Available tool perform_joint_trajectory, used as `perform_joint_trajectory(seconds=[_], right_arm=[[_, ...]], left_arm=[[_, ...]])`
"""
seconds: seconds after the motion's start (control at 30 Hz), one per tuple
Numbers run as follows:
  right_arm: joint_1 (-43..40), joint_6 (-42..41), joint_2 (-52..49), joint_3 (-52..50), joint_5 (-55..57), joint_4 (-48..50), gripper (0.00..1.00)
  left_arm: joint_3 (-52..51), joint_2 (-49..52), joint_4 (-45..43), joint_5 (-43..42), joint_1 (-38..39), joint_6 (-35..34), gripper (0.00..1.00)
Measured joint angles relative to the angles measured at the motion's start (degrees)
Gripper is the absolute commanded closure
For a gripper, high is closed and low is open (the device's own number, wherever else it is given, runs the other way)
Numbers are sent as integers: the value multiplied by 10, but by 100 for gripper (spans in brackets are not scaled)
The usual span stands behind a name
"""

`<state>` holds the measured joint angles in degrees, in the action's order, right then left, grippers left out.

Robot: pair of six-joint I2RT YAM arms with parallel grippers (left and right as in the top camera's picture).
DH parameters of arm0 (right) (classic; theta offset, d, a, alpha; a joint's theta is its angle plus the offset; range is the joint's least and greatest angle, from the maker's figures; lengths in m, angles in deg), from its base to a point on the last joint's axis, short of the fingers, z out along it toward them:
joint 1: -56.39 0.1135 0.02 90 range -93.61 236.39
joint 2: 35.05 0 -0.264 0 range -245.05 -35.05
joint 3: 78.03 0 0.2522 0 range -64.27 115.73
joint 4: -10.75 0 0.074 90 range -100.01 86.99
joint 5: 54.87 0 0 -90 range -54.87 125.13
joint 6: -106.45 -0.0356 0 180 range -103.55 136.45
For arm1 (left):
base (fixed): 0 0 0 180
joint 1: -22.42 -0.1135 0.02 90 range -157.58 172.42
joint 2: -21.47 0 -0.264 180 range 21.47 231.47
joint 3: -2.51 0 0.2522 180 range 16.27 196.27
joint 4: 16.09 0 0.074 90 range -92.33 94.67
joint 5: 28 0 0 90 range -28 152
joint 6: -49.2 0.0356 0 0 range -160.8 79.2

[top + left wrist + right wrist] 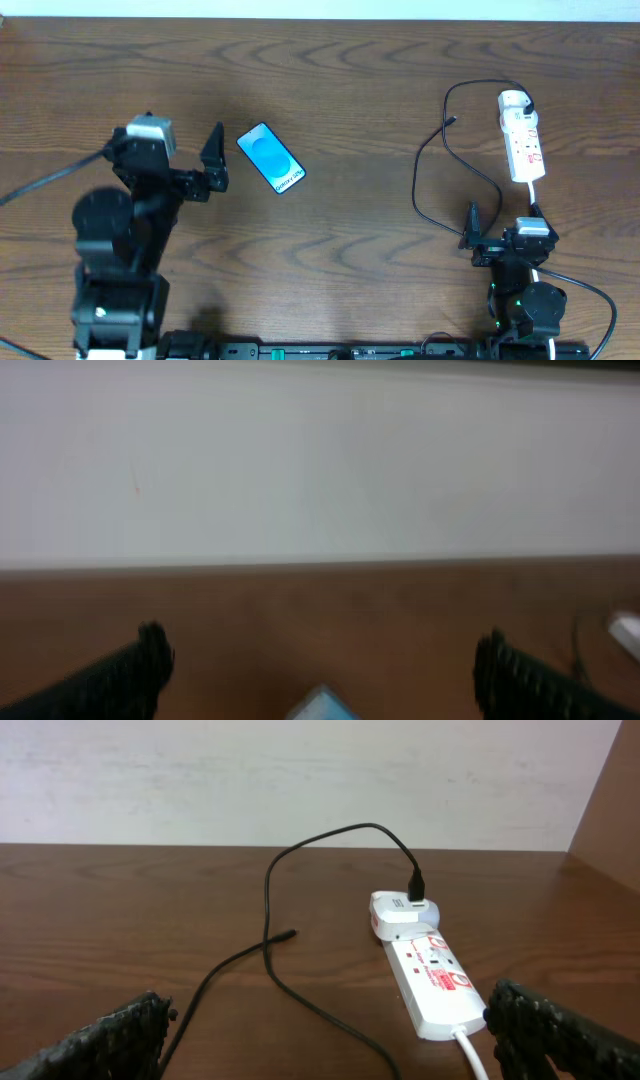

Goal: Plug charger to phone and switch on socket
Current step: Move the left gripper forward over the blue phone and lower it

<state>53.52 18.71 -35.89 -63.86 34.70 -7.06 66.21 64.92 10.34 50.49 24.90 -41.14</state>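
Note:
The phone lies screen up on the wooden table, left of centre; only its far corner shows in the left wrist view. My left gripper is open and empty, just left of the phone. The white socket strip lies at the far right. The black charger cable is plugged into the strip's far end through a white adapter. It loops left, and its small free tip rests on the table. My right gripper is open and empty, just in front of the strip.
The strip's thick white cord runs back toward my right arm. A pale wall stands beyond the table's far edge. A brown side panel rises at the right.

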Motion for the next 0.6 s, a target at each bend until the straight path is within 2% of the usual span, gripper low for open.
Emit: perform_joint_trajectory(seconds=[0.3,0.6], right_arm=[[0,0,0,0,0,0,1],[0,0,0,0,0,0,1]], left_arm=[[228,127,244,-14,0,-16,2],[259,166,363,-164,1,-24,2]])
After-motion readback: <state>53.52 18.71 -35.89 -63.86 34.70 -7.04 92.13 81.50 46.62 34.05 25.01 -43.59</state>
